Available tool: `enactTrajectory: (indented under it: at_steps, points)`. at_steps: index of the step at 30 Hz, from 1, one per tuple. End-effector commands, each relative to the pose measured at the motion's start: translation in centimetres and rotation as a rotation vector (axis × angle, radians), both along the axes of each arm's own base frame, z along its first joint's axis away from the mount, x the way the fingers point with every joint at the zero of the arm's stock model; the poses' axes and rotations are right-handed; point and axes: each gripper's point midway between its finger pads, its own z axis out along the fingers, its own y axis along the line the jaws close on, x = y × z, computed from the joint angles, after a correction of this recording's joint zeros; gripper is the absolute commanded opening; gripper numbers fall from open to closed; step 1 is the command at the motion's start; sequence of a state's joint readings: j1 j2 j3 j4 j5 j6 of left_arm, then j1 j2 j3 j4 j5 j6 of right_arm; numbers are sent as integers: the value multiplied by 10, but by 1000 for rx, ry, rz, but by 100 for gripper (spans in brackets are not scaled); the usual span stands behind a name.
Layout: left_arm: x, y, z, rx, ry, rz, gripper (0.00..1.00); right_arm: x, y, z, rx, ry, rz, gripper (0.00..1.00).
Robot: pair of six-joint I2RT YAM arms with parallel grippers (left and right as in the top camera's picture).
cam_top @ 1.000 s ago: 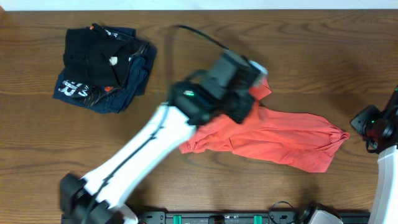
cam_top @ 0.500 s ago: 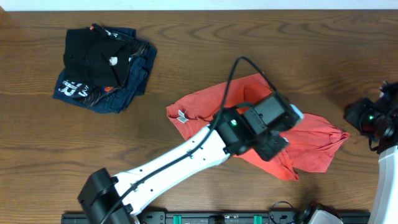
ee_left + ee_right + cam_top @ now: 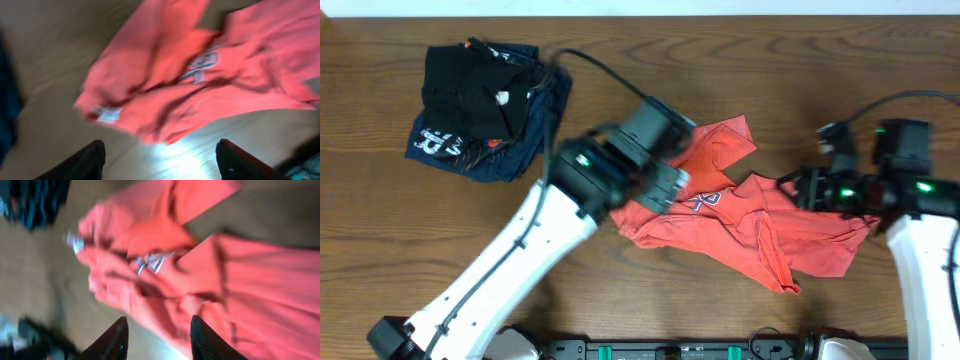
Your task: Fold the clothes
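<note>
The clothes, a coral-red T-shirt [image 3: 760, 235], lie crumpled at the table's centre-right with white lettering [image 3: 705, 201] facing up. My left gripper [image 3: 670, 185] hovers over the shirt's left part. In the left wrist view the gripper [image 3: 162, 160] is open and holds nothing; bare wood shows between its fingers. The shirt [image 3: 200, 75] and its white neck tag [image 3: 107, 114] lie just beyond. My right gripper [image 3: 798, 190] hangs over the shirt's right part. In the right wrist view the gripper [image 3: 159, 337] is open, with red cloth [image 3: 240, 280] below it.
A folded black garment [image 3: 470, 85] lies on a folded navy garment [image 3: 450, 145] at the back left, also seen as a dark pile [image 3: 35, 200] in the right wrist view. The wooden table [image 3: 740, 60] is around the shirt.
My left gripper has opened, let go of the shirt and swung back up-left. The right arm has come in from the right edge over the shirt. The shirt now lies spread differently.
</note>
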State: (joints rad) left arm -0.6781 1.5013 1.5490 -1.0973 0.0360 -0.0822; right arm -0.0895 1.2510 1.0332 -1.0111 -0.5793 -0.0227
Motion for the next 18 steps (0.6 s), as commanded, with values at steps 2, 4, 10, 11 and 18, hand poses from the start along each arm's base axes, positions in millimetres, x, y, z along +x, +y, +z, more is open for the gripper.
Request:
enactTrajectory:
  at_steps: [2,4,10,11,18]
  points:
    - [14,38,-3,37,30,121,73,-25,37,-39,-18,108,177,39]
    - [16,51,-5,49,50,156,73,-37,52,-56,-23,149,249,39]
    - [21,74,-8,63,73,224,74,-49,83,-97,-112,162,406,40]
    - [22,75,-8,63,74,229,74,-48,83,-102,-144,154,416,42]
    - [21,79,-9,69,84,238,74,-43,90,-125,-276,125,478,35]
